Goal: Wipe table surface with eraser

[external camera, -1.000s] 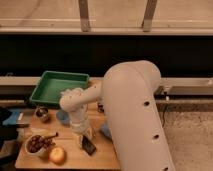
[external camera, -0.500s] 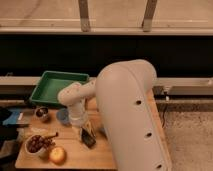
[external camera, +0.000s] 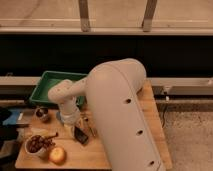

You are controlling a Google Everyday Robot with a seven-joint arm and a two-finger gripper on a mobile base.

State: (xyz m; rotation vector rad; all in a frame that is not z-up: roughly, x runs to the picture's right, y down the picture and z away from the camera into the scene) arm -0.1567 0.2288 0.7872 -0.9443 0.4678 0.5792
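The end effector is held low over the left part of the counter, at the tip of the single white arm. It is clenched, and it appears to be grasping the eraser by its upper end. The eraser sits on the counter directly under the fingertips and extends away from them toward the lower right of the view. Its long axis therefore runs diagonally across the wood grain.

The eraser is a flat, matte black rectangular block. The counter is light tan wood with visible grain. A green plastic tray with a raised rim lies behind the wrist. A bowl of dark contents and a round orange fruit stand near the front left.

A sweep is judged to need the block kept flat on the wood.
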